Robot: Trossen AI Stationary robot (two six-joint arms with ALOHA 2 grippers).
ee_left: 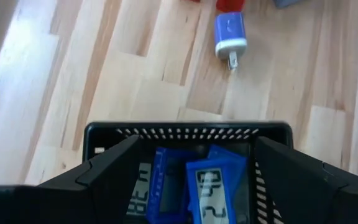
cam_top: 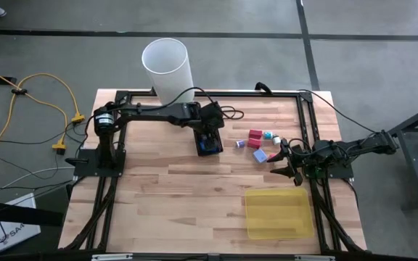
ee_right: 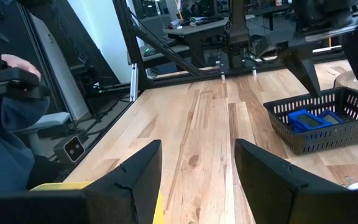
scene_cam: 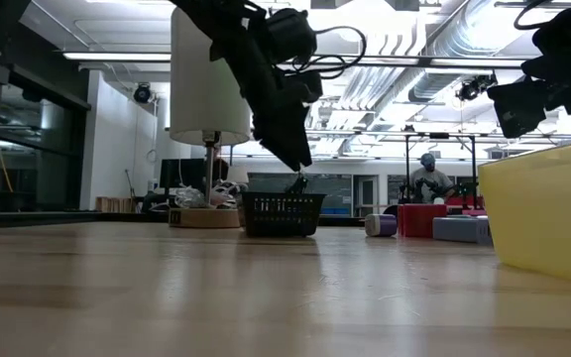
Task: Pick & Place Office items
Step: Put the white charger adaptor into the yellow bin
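my left gripper (cam_top: 210, 139) hangs over the black mesh box (cam_top: 209, 143) near the middle of the table (cam_top: 165, 196), fingers spread wide with nothing between them. inside the box, right under my fingers, lie blue office items (ee_left: 191, 186) with pale printed faces. the table is light wood in long joined planks, with a dark metal frame (cam_top: 100, 210) running along its edges.

outside the box, on the bare wood toward my right side, sit the loose pieces: a purple block with a white end (ee_left: 230, 34), a red block (cam_top: 255, 135), a pale blue block (cam_top: 260, 155) and a small white and teal one (cam_top: 267, 135), all close together.

my right gripper (cam_top: 287, 162) waits just beyond that cluster, raised off the wood, fingers partly apart and holding nothing. nearer the front edge on that side lies the deep translucent yellow bin (cam_top: 278, 212).

at the back edge stands a tall white cylinder (cam_top: 167, 67). the floor around is grey, with yellow cable (cam_top: 42, 109) trailing on the left. looking level across the table, i see a bright workshop with ceiling ducts, and a person (scene_cam: 426, 178) seated far behind.
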